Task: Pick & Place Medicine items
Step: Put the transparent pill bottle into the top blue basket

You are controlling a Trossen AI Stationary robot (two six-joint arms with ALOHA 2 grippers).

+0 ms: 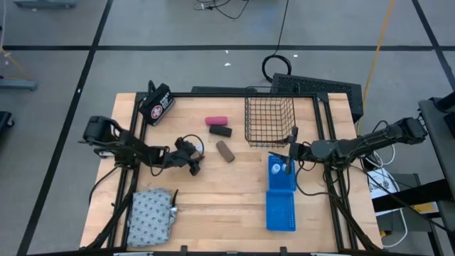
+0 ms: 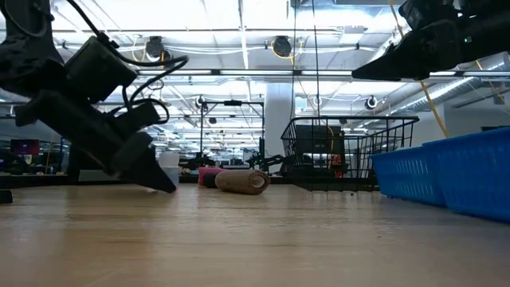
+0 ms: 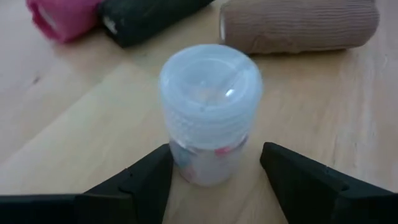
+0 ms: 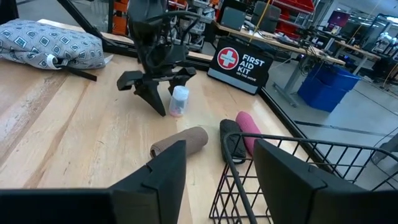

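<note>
A small white round plastic bottle point(image 3: 210, 112) with a ribbed screw lid stands upright at the centre of the left wrist view. A pink oblong roll point(image 1: 216, 120), a black oblong roll point(image 1: 220, 131) and a brown ribbed fabric roll point(image 1: 225, 151) lie about at the high view's centre. A soft grey-white patterned pouch point(image 1: 150, 215) lies at lower left.
</note>
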